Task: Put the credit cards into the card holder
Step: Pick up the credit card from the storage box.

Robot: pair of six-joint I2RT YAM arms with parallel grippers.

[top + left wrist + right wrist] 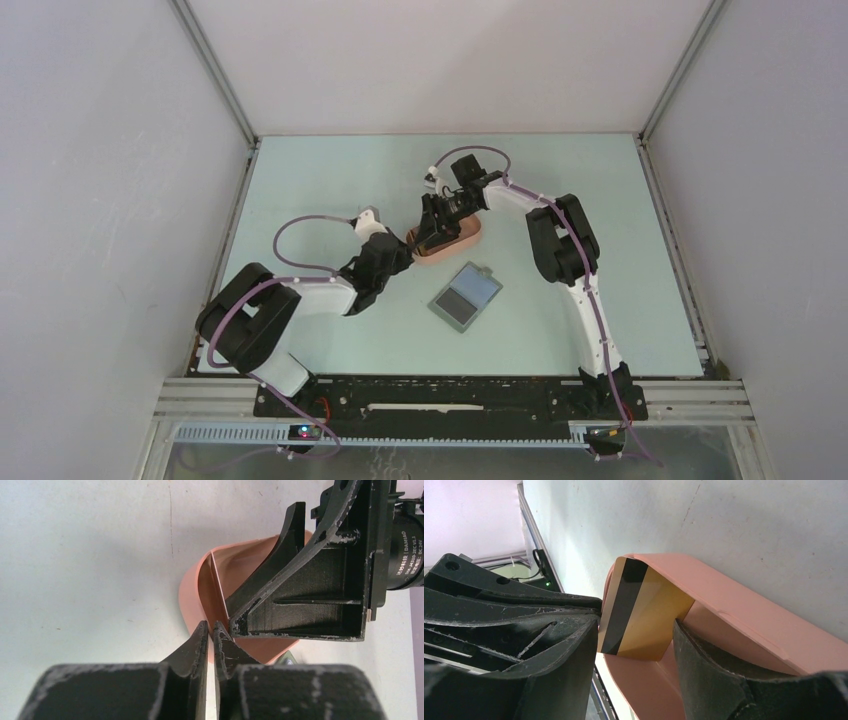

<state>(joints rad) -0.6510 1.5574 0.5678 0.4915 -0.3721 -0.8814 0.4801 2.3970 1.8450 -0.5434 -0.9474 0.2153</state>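
Note:
A yellow-gold credit card (649, 615) with a black stripe stands tilted on edge in the pink tray (749, 625); the left wrist view shows it as a thin pale line (220, 587). My right gripper (636, 625) (435, 230) is open and straddles the card, one finger inside the tray, both fingers close to its side edges. My left gripper (211, 628) (405, 250) is shut and empty, its tips at the tray's end wall (187, 595). The grey-green card holder (465, 296) lies open on the table just in front of the tray, apart from both grippers.
The pink tray (455, 243) sits mid-table with both grippers crowded at its left end. The right arm's finger (300, 580) fills the tray's inside in the left wrist view. A corner of the card holder (286, 658) shows beside the tray.

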